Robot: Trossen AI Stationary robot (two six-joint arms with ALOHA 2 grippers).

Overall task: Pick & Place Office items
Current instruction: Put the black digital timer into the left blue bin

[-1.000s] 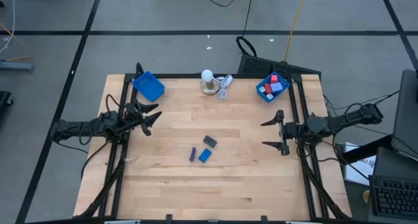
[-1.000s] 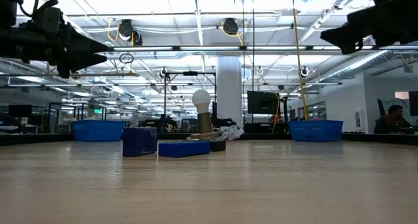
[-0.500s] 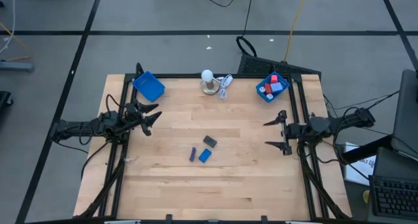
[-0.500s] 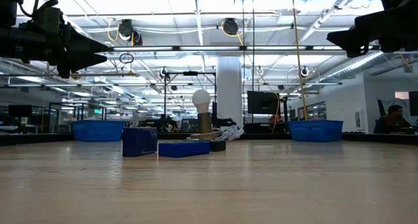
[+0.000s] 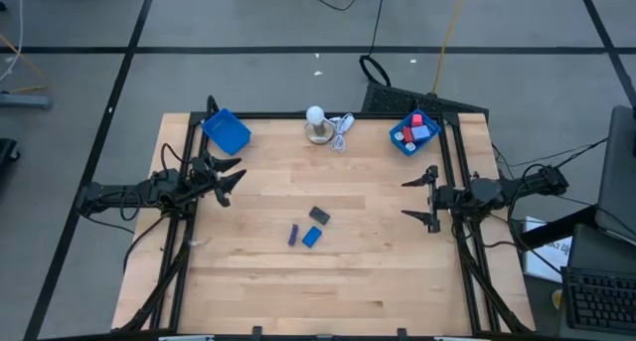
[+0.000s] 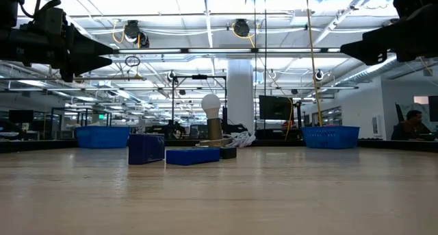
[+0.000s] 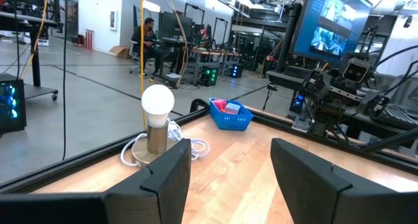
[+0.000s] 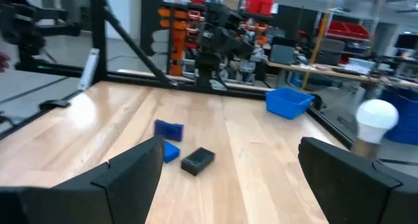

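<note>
Reaching from the bench's right edge, the right gripper (image 5: 425, 200), jaws released and empty, must descend squarely over the dark grey block (image 5: 319, 215), clear of the 2 blue blocks (image 5: 311, 237) beside it.

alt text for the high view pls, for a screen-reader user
Three small office items, a dark grey block, a blue block and a purple block, lie mid-table. The open left gripper and open right gripper hover empty at opposite edges.

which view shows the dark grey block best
The right wrist view: the grey block lies close and unobstructed. The high view shows it small. The low view shows only a sliver behind the blue block. The left wrist view misses it.
</note>
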